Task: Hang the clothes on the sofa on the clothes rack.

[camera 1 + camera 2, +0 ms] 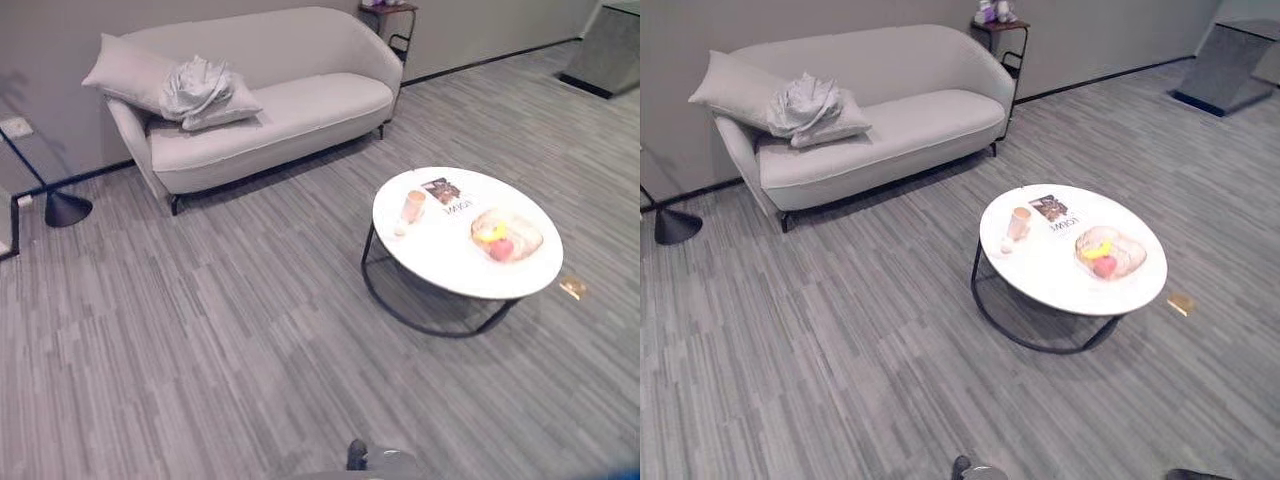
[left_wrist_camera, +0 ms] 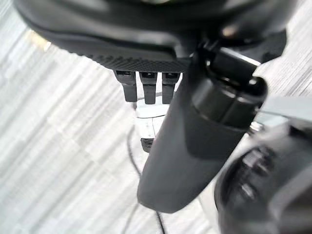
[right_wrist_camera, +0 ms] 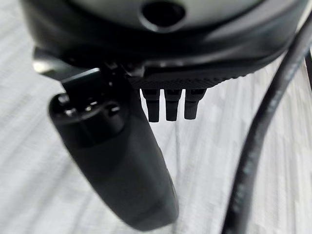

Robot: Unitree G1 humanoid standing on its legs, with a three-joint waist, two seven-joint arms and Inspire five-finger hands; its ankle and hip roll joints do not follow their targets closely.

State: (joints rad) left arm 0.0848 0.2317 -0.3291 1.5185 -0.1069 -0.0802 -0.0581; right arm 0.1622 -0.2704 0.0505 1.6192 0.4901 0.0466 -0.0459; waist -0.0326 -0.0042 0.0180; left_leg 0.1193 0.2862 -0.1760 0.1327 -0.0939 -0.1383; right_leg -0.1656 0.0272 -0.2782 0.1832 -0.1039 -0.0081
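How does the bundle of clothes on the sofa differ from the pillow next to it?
The clothes are crumpled into a wrinkled, slightly shiny heap; the pillow is smooth and matte. The clothes lie on top, while the pillow leans against the sofa's back and arm. Both are pale grey and sit at the sofa's left end.

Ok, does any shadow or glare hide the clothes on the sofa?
Left eye view: clothes evenly lit on the sofa's left-end cushion, no glare; shadows lie under sofa and round table. Wrist views: left hand and right hand dark against pale carpet.
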